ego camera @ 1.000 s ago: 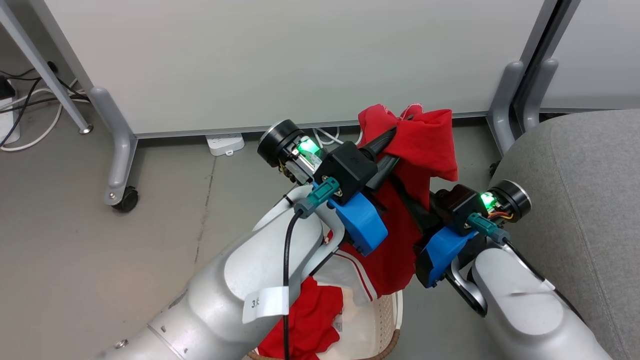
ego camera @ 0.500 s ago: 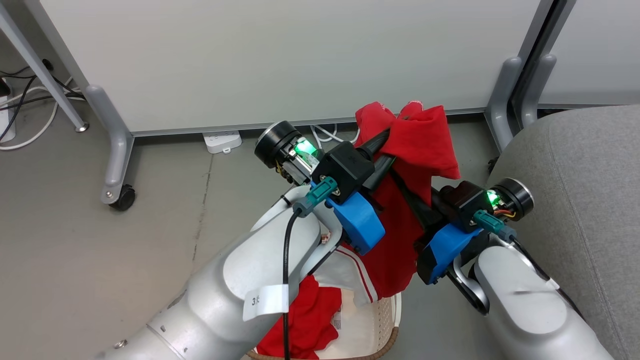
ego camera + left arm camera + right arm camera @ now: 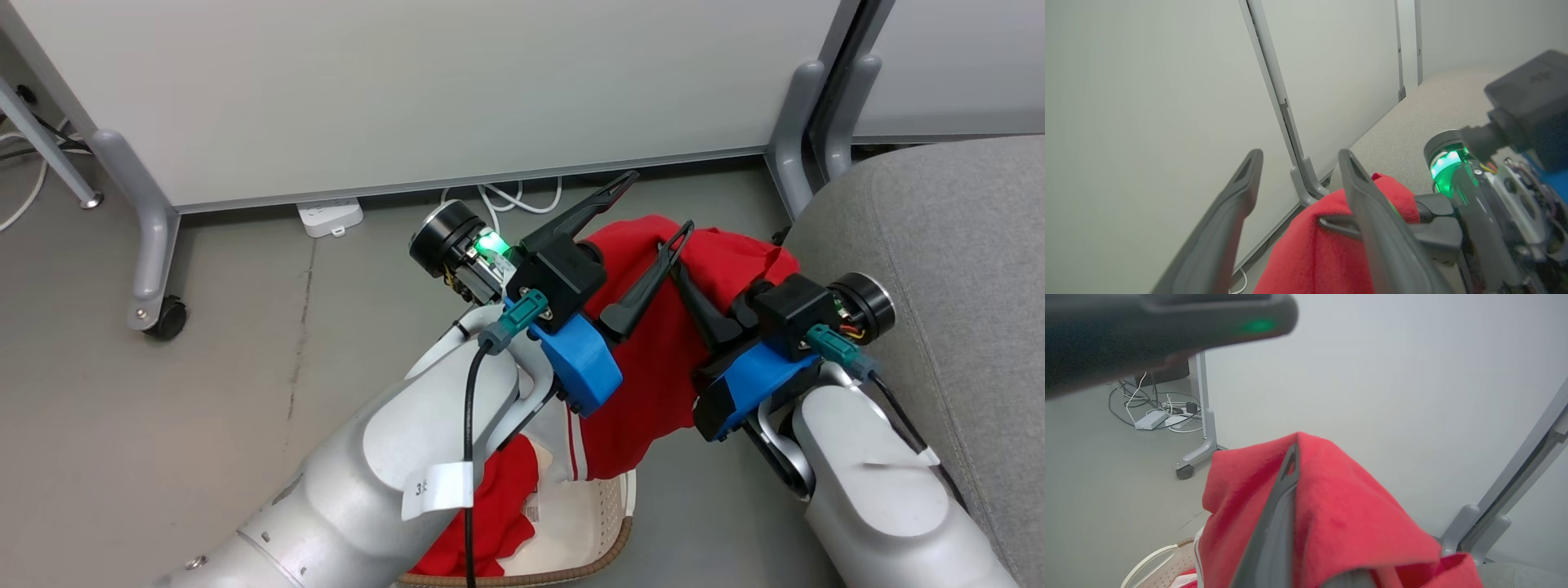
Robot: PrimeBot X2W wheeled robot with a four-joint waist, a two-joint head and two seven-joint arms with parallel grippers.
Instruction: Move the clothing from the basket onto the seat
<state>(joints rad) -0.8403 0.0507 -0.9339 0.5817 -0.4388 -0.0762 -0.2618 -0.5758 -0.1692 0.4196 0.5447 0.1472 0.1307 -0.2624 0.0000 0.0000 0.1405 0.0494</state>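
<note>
A bright red piece of clothing (image 3: 653, 367) hangs over my right gripper (image 3: 682, 273), which is shut on it; its lower end, with a white panel and red stripes, trails down to the basket (image 3: 608, 535). My left gripper (image 3: 657, 204) stands open just above the cloth, one finger resting against it. In the left wrist view the left gripper (image 3: 1298, 161) spreads wide over the clothing (image 3: 1310, 253). The right wrist view has the right gripper (image 3: 1291, 457) wrapped in the clothing (image 3: 1339, 514). More red clothing (image 3: 490, 506) lies in the basket. The grey seat (image 3: 939, 229) is at the right.
White partition panels (image 3: 424, 90) on grey feet with a castor (image 3: 167, 317) stand behind. A power strip (image 3: 331, 216) and white cables (image 3: 514, 196) lie on the grey floor at their base. The basket's white handle (image 3: 1149, 559) shows low in the right wrist view.
My left gripper has opened and let go of the red clothing, which has slumped down onto the right gripper. Both arms and the camera have shifted right, toward the seat.
</note>
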